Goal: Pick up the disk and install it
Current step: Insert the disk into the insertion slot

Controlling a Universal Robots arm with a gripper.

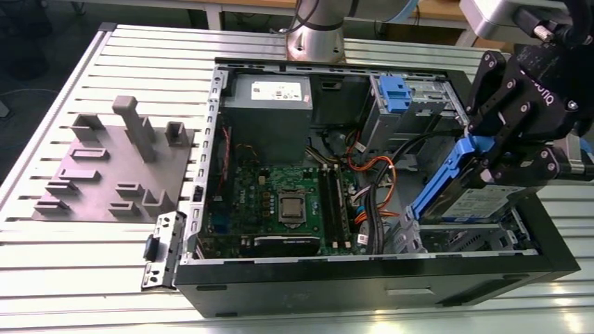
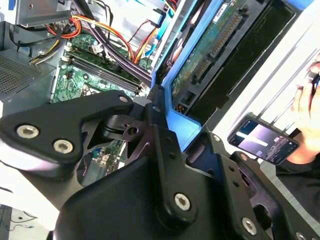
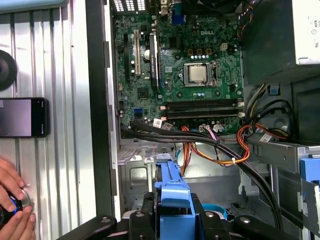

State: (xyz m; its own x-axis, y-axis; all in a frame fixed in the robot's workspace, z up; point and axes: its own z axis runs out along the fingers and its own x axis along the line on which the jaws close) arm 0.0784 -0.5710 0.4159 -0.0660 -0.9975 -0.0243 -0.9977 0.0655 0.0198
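The black fingers (image 1: 506, 149) are closed on the blue carrier frame of the disk (image 1: 474, 202), gripping it at its upper edge; in the first wrist view the fingers (image 3: 172, 220) pinch the blue frame from both sides. The disk hangs tilted in the exterior view, its long axis running from upper right down toward lower left, label face turned toward the camera, lower end dipping into the drive bay corner of the open computer case (image 1: 371, 278) on the exterior view's right. In the second wrist view the disk's (image 2: 215, 35) green circuit board side and connector row show.

One disk is held. One grey power-supply box (image 1: 269, 104) sits at the far side of the case, one motherboard (image 1: 278, 202) lies in its floor, and one blue latch (image 1: 394, 94) stands in the far bay. Orange and black cables (image 1: 376, 184) crowd the space just beside the disk's lower end. The case rim lies close below it. A grey fixture block (image 1: 116, 163) rests on the slatted surface (image 1: 55, 278), well apart. A person's hand (image 3: 12, 200) and one phone (image 3: 22, 117) lie on the surface beside the case.
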